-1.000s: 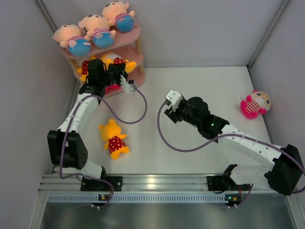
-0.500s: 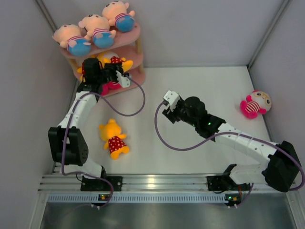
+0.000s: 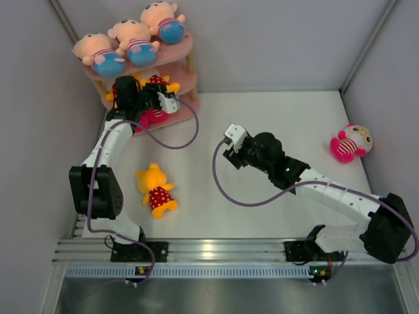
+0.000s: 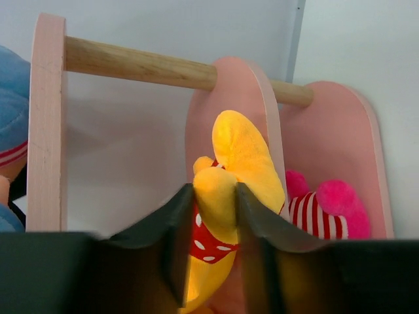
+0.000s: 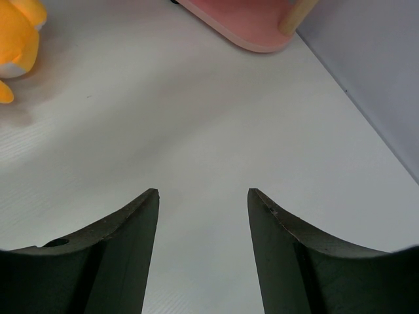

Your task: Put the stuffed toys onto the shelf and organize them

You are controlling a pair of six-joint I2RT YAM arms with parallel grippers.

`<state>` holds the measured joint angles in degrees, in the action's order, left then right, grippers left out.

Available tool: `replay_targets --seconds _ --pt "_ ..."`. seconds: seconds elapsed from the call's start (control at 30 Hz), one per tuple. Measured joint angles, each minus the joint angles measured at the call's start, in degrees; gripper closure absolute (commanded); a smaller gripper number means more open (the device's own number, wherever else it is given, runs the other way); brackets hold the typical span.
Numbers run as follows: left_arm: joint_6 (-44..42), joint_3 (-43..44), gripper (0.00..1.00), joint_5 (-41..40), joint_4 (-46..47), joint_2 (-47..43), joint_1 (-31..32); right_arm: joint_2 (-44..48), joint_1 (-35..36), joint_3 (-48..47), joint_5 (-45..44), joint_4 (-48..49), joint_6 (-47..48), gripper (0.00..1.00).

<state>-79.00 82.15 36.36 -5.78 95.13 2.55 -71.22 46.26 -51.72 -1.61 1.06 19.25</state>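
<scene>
The pink shelf (image 3: 188, 48) stands at the back left with three boy dolls (image 3: 134, 38) lying on its top board. My left gripper (image 3: 157, 98) reaches into the middle tier, its fingers on both sides of a limb of a yellow bear (image 3: 160, 84). In the left wrist view that yellow bear (image 4: 239, 154) fills the gap of the gripper (image 4: 215, 196), with a pink striped doll (image 4: 324, 206) on the tier below. Another yellow bear (image 3: 156, 190) lies on the table. A pink doll (image 3: 350, 142) lies far right. My right gripper (image 3: 229, 147) hovers open and empty mid-table.
Grey walls close in on the left, back and right. The shelf's base board (image 5: 249, 23) and the lying bear (image 5: 16, 33) show at the top of the right wrist view, ahead of the right gripper (image 5: 203, 193). Purple cables loop off both arms.
My left gripper has begun to open on the yellow bear in the shelf's middle tier. The right gripper has barely moved and stayed open.
</scene>
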Motion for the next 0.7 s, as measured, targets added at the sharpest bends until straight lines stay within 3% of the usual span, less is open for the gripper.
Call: replay_targets --seconds 0.07,0.1,0.2,0.53,0.63,0.7 --pt "0.4 -0.1 0.31 -0.1 -0.5 -0.1 -0.2 0.0 0.0 0.0 0.0 0.0 0.0 0.43" --pt "0.8 -0.1 0.19 -0.2 -0.7 -0.2 -0.2 0.0 0.0 0.0 0.0 0.0 0.0 0.43" --pt "1.4 -0.7 0.18 -0.9 -1.3 -1.1 -0.5 0.0 0.0 0.0 0.1 0.1 0.0 0.43" --pt "1.4 -7.9 0.29 0.3 -4.3 -12.1 0.0 0.0 0.0 0.7 0.5 0.8 -0.9 0.43" --pt "4.3 -8.0 0.39 -0.8 -5.5 -14.4 2.3 0.0 0.0 0.7 0.5 1.0 -1.1 0.43" --pt "7.0 -7.6 0.41 -3.7 -5.9 -14.8 5.6 0.0 0.0 0.7 0.7 1.0 -1.3 0.43"
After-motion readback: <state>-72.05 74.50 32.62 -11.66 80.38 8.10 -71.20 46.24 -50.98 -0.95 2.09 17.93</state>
